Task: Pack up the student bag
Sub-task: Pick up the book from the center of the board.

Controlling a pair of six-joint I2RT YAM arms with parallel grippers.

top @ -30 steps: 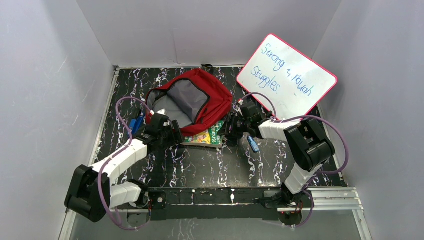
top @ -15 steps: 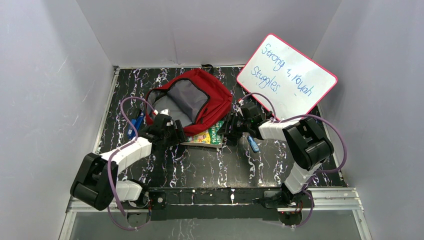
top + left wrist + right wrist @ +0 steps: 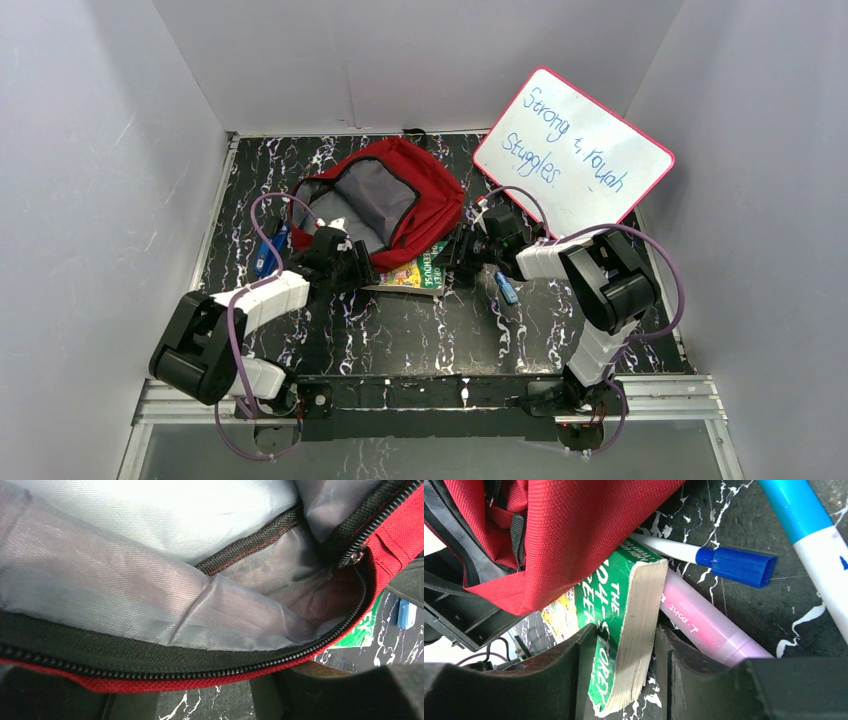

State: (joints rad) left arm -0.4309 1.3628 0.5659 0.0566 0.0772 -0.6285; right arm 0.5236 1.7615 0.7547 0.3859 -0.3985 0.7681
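Note:
The red student bag [image 3: 425, 195] lies open at the back middle, grey lining up. My left gripper [image 3: 342, 263] is at its near rim. In the left wrist view the zipper rim [image 3: 200, 672] lies across my fingers [image 3: 132, 705], which stand apart with table between them; their tips are hidden and I look into the grey inside [image 3: 150, 580]. My right gripper [image 3: 462, 260] is closing on a green paperback [image 3: 415, 272] whose far end is tucked under the bag. In the right wrist view the book [image 3: 634, 605] sits tilted between the fingers [image 3: 584, 650], next to the bag [image 3: 574, 530].
A pink marker [image 3: 704, 625], a blue-capped pen [image 3: 734, 565] and a blue-and-white marker [image 3: 814, 535] lie right of the book. A blue marker [image 3: 507, 290] lies by my right arm. Blue items [image 3: 268, 250] lie left of the bag. A whiteboard [image 3: 573, 150] leans at the back right.
My left arm has swung its elbow to the right and the left gripper has edged right along the bag's rim. The right gripper stays on the book.

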